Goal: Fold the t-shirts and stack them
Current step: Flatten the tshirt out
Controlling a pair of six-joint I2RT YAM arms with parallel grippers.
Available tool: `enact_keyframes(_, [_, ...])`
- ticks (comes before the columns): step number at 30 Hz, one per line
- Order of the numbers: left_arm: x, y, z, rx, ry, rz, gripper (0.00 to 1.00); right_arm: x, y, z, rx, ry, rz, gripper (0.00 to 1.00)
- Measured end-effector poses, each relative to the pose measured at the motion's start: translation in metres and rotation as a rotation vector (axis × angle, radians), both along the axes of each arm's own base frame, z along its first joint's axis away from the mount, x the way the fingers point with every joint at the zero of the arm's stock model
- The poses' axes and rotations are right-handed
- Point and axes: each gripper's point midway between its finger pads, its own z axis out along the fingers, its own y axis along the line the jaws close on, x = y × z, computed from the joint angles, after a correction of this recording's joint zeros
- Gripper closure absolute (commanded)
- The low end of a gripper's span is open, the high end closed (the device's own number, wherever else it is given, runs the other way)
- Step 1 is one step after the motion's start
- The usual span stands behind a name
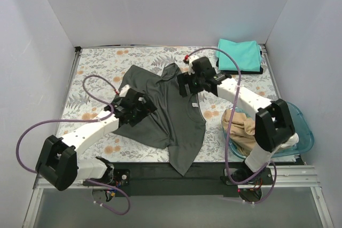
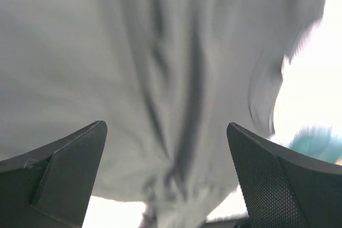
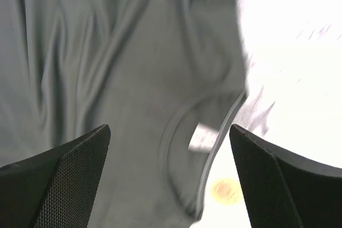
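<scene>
While the dark grey t-shirt (image 1: 171,116) lies spread and rumpled in the middle of the floral surface (image 1: 101,62), both arms hang right over it. The left tool (image 1: 140,105) is above the shirt's left half and the right tool (image 1: 186,85) above its far right part. Each tool is spread wide with nothing between its fingers; the wrist views show mostly grey cloth below the gaps.

The collar, with its small neck label (image 3: 202,137), sits at the shirt's right edge, just under and slightly right of the right tool, so that arm is the nearer one to the neck. The shirt appears to point neck-right and hem-left, its long axis running roughly across the surface, with one sleeve toward the far side and the other trailing toward the near edge. I judge the left arm better placed for the hem side.

A folded teal t-shirt (image 1: 239,54) rests at the far right corner, well apart from the grey one. A tan shirt (image 1: 239,126) is bunched in the blue basin (image 1: 302,126) at the right, beside the right arm.
</scene>
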Motion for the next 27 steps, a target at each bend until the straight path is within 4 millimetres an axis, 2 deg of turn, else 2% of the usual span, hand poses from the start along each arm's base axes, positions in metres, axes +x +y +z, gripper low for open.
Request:
enact_keyframes(3, [0.013, 0.049, -0.009, 0.009, 0.016, 0.161, 0.03, -0.047, -0.013, -0.028, 0.017, 0.086, 0.005, 0.02])
enact_keyframes(5, [0.016, 0.071, -0.017, 0.024, 0.036, 0.233, 0.02, -0.081, -0.019, -0.054, -0.001, 0.164, 0.018, 0.01])
enact_keyframes(7, [0.017, 0.083, -0.023, 0.03, 0.054, 0.273, 0.02, -0.115, -0.022, -0.079, -0.023, 0.235, 0.038, 0.02])
enact_keyframes(10, [0.023, 0.094, -0.031, 0.025, 0.068, 0.309, 0.02, -0.156, -0.026, -0.102, -0.039, 0.313, 0.058, 0.02])
enact_keyframes(13, [0.028, 0.102, -0.045, 0.028, 0.107, 0.336, 0.02, -0.174, -0.032, -0.112, -0.041, 0.354, 0.044, 0.02])
enact_keyframes(17, [0.029, 0.112, -0.064, 0.034, 0.159, 0.362, 0.02, -0.167, -0.031, -0.114, -0.024, 0.346, 0.002, 0.02])
enact_keyframes(20, [0.036, 0.117, -0.064, 0.011, 0.151, 0.377, 0.02, -0.156, -0.029, -0.114, -0.018, 0.346, -0.019, 0.02])
enact_keyframes(24, [0.044, 0.125, -0.063, -0.009, 0.138, 0.401, 0.02, -0.116, -0.029, -0.113, -0.003, 0.331, -0.086, 0.02])
enact_keyframes(27, [0.051, 0.131, -0.063, -0.013, 0.127, 0.418, 0.02, -0.07, -0.042, -0.113, 0.0, 0.307, -0.17, 0.02])
